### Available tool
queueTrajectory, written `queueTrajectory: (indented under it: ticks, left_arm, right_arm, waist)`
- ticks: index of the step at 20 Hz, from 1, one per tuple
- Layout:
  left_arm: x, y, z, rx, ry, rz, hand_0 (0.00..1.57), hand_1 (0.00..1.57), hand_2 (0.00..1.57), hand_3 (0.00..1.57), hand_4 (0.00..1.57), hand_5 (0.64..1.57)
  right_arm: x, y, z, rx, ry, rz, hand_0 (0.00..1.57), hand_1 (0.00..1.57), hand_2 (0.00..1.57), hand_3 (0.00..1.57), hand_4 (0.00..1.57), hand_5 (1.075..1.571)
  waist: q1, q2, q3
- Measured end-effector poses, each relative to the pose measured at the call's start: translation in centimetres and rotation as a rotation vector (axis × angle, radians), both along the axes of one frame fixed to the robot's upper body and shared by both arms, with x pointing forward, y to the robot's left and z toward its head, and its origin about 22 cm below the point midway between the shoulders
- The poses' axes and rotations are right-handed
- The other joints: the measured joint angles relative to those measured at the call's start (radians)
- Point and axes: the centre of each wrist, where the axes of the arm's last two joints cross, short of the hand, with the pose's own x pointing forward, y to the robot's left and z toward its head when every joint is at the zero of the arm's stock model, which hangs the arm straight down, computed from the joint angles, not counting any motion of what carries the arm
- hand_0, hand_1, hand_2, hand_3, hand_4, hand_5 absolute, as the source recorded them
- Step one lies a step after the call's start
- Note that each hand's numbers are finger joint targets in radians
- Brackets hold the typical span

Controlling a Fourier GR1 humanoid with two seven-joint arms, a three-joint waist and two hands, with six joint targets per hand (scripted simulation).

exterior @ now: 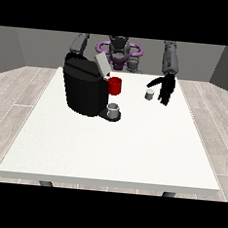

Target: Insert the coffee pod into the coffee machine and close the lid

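Now the white tabletop (108,149) carries a black coffee machine (84,89) at the view's left of centre, with its grey lid (101,64) tilted up and standing open above the top of the body. A red part (115,85) shows at the machine's front, just below the raised lid, and a small grey cup (114,110) sits on the machine's base beneath it. The coffee pod (149,93), a small pale cylinder, stands upright on the tabletop well to the view's right of the machine and apart from it. The hand at the view's right (165,90) hangs just beside the pod, on its right; its fingers point downward, straight and released, with the thumb stretched out toward the pod, and nothing is held in it. Whether the thumb touches the pod cannot be told. The arm above it comes down from the robot's shoulder at the top of the view. The hand at the view's left is hidden behind the coffee machine, so its state cannot be seen.
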Motion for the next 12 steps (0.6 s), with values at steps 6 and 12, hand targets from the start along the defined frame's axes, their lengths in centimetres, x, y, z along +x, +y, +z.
queueTrajectory:
  ticks: [6,12]
  left_arm:
    - [1.8,0.6,0.0,0.073,0.069,-0.005,0.0,0.0,0.0,0.0,0.0,1.571]
    - [2.6,0.6,-0.6,0.136,0.119,-0.033,0.0,0.0,0.0,0.0,0.0,1.571]
  right_arm:
    - [1.2,-0.1,0.2,-0.016,-0.012,-0.004,0.0,0.0,0.0,0.0,0.31,1.571]
    - [1.7,-0.5,0.0,-0.027,0.002,-0.011,0.0,0.0,0.0,0.0,0.37,1.571]
  waist:
    - [-0.01,0.03,0.0001]
    - [-0.009,0.016,0.0058]
